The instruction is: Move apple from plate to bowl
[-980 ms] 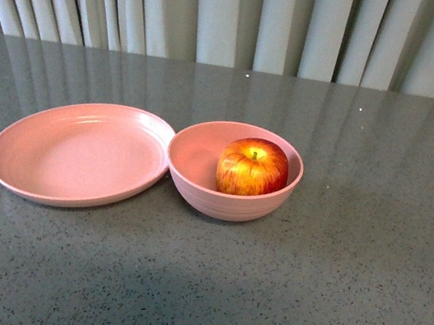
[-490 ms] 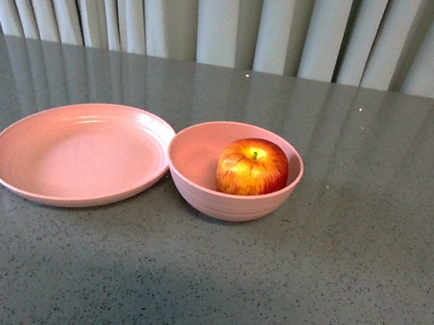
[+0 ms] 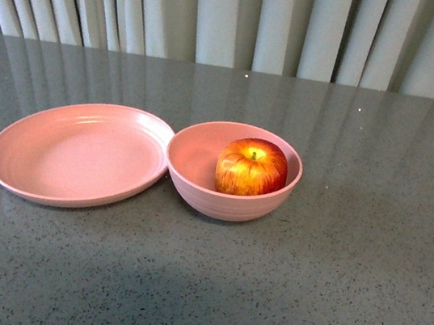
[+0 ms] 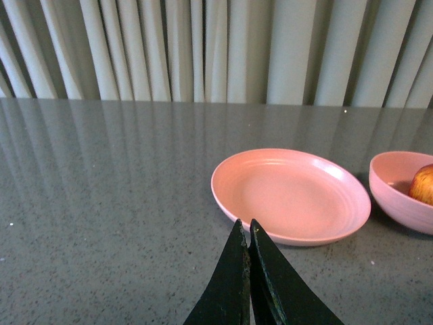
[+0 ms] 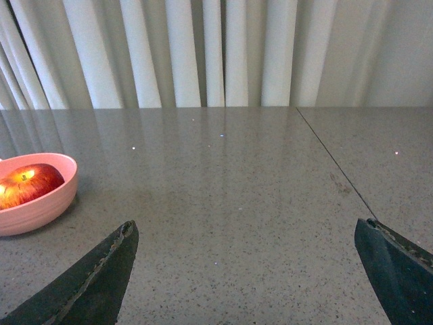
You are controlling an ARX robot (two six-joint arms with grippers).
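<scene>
The red apple with yellow streaks sits inside the deep pink bowl at the table's middle. The wide pink plate lies empty just left of the bowl, its rim touching it. Neither gripper shows in the front view. In the left wrist view my left gripper is shut and empty, just short of the plate, with the bowl and apple beyond. In the right wrist view my right gripper is open and empty, well away from the bowl and the apple in it.
The grey speckled table spreads all round the dishes. Pale pleated curtains hang behind its far edge. A thin seam runs across the tabletop in the right wrist view.
</scene>
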